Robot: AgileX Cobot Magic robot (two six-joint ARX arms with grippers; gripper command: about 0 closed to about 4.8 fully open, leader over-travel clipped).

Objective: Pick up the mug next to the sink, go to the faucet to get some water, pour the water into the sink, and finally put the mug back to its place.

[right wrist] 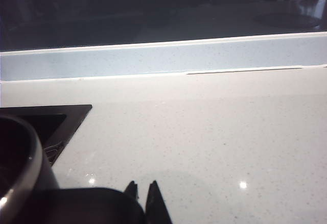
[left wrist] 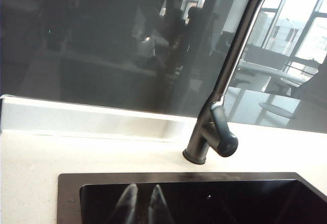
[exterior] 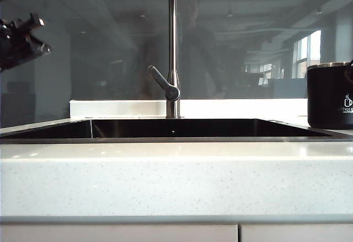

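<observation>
The matte black mug [exterior: 330, 96] with its silver rim stands on the counter just right of the sink [exterior: 165, 139], at the right edge of the exterior view. In the right wrist view its rim [right wrist: 28, 168] and black handle [right wrist: 87, 206] fill the near corner. My right gripper [right wrist: 142, 188] is shut on that handle, its tips nearly together. The tall steel faucet [exterior: 172, 43] rises behind the basin, its lever [left wrist: 225, 137] angled out. My left gripper [left wrist: 142, 196] is slightly open and empty, hanging over the sink's dark basin near its rim [left wrist: 69, 193]. The left arm [exterior: 22, 41] shows high at the far left.
Pale speckled stone counter [right wrist: 214, 132] runs around the sink, with a low white upstand [right wrist: 168, 58] behind it and a dark glass wall [exterior: 99, 49] above. The counter's front edge [exterior: 176, 181] faces the exterior camera, cabinet fronts below it.
</observation>
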